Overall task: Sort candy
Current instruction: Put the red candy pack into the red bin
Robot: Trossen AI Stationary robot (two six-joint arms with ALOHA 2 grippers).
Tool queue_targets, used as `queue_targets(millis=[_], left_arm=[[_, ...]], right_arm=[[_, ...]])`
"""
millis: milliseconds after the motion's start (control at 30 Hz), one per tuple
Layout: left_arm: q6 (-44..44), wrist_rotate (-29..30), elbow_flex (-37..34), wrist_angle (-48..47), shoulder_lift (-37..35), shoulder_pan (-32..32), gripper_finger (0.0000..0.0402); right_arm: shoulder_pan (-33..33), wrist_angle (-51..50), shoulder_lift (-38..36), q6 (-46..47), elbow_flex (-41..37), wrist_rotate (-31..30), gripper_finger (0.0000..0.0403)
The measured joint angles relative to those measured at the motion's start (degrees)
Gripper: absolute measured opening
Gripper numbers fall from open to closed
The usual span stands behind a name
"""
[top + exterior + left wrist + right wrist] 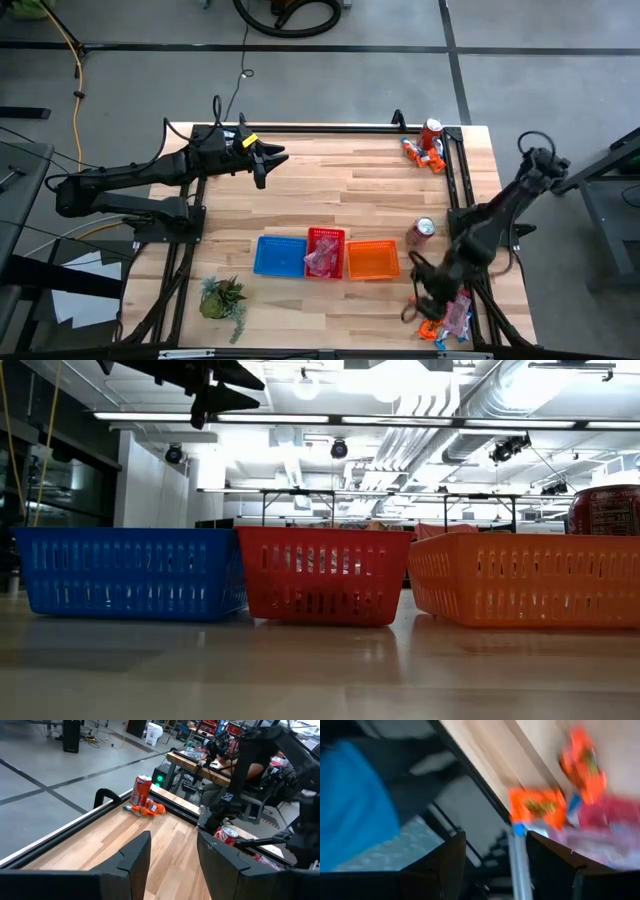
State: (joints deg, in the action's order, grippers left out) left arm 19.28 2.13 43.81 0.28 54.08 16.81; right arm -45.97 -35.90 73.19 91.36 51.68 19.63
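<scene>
Right gripper [418, 300] hangs low over the table's near right corner, its two dark fingers [451, 862] parted with nothing between them. Just beside it, toward the table edge, lies a heap of candy [450, 320]: orange packets, a pink one and a bit of blue, seen from the right wrist as a blurred orange wrapper [536, 809] right ahead of the fingertips, with more orange and pink behind it. Whether the fingers touch any packet cannot be told. Slightly farther from this gripper, toward the table's middle, a red soda can [420, 232] stands upright, and next to it stands the orange basket [372, 260], then the red basket [324, 252] with pink candy [320, 262] inside, then the blue basket [280, 256]. The three baskets touch in a row.

Left gripper [268, 160] is raised above the far left part of the wooden table [340, 190], well apart from the baskets, fingers [135, 860] spread and empty. Straight ahead of it, at the far right corner, an upright soda can [141, 791] stands with a second candy pile [148, 809] at its foot. A small green plant [222, 298] sits at the near left edge.
</scene>
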Motion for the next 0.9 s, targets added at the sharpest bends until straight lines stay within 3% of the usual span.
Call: queue_targets(millis=[267, 767, 900], left_arm=[[0.03, 0.00, 0.00, 0.01, 0.00, 0.01, 0.0149], [0.05, -0.02, 0.00, 0.01, 0.00, 0.01, 0.0149], [0.05, -0.02, 0.00, 0.01, 0.00, 0.04, 0.0149]], right_arm=[[-6.38, -10.44, 11.41, 12.37, 0.00, 7.87, 0.0204], [-6.69, -11.06, 25.25, 9.19, 0.00, 12.53, 0.0200], [-6.69, -11.14, 26.56, 4.97, 0.00, 13.41, 0.0146]])
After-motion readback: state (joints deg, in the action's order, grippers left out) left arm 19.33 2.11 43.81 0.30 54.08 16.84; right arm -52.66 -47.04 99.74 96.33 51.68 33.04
